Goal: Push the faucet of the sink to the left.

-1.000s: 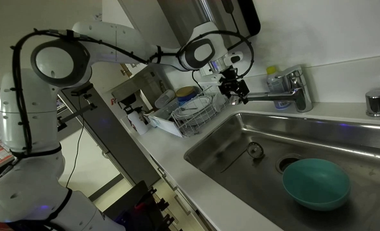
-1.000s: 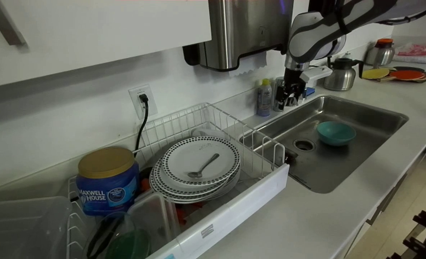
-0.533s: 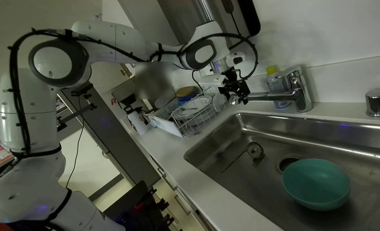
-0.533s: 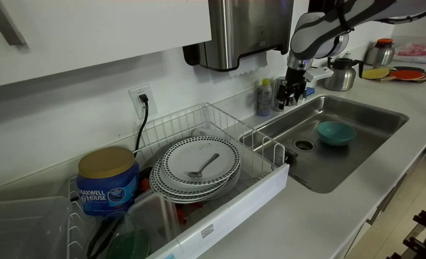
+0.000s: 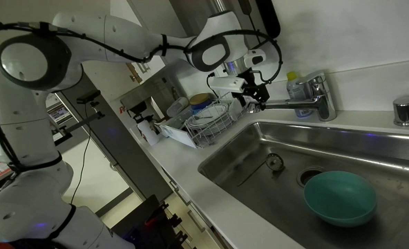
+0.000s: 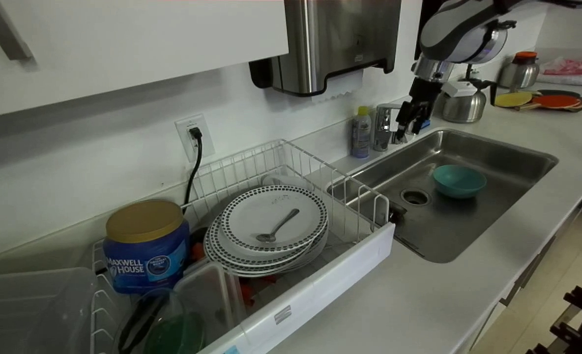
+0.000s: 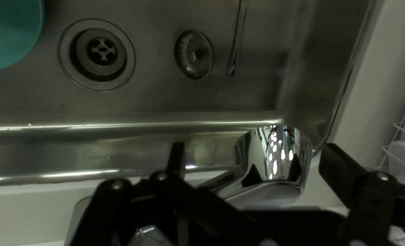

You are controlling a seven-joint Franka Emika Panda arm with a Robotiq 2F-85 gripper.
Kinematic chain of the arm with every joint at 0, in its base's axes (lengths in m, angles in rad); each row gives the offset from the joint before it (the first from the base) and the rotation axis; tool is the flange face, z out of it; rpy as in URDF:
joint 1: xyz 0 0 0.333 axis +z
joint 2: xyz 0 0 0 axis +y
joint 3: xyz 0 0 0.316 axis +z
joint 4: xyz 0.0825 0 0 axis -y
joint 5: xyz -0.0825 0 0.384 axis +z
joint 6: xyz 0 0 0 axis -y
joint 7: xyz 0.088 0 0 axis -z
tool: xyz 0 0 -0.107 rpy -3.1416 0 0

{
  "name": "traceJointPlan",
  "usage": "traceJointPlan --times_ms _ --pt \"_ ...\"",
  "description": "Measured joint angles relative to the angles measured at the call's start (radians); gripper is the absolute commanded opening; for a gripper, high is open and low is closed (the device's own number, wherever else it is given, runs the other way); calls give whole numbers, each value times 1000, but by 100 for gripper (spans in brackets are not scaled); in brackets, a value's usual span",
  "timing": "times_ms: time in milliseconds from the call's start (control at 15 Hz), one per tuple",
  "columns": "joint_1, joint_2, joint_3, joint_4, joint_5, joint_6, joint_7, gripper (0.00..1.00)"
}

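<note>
The chrome faucet (image 5: 324,102) stands on the counter behind the steel sink (image 5: 277,197), with its spout running left along the sink's back edge. It also shows in an exterior view (image 6: 381,129). In the wrist view the spout's rounded end (image 7: 274,153) fills the space between the fingers. My black gripper (image 7: 253,150) is open, one finger on each side of the spout end, with visible gaps on both sides. In both exterior views the gripper (image 5: 253,102) (image 6: 406,132) is at the spout's free end, pointing down and tilted. Whether it touches the spout is unclear.
A teal bowl (image 5: 341,199), a strainer (image 7: 194,54) and the drain (image 7: 101,51) are in the sink. A yellow-capped bottle (image 6: 361,132) stands beside the faucet. A dish rack with plates (image 6: 276,226) stands on the counter. A chrome knob (image 5: 406,111) is right of the faucet.
The arm has drawn back and the gripper has tilted more. In an exterior view the gripper has moved right, uncovering more of the faucet body. The faucet shows no clear movement.
</note>
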Motion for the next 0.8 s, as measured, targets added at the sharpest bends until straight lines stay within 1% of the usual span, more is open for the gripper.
traceJointPlan --times_ms 133,267,600,800 --pt "-15 -50 0 -56 16 0 -58 100" --pt "-21 -105 -7 -117 15 0 -90 100" --pt "-17 -244 -33 -264 1 0 -159 100" --pt "-4 -315 -53 -337 -25 4 -165 100"
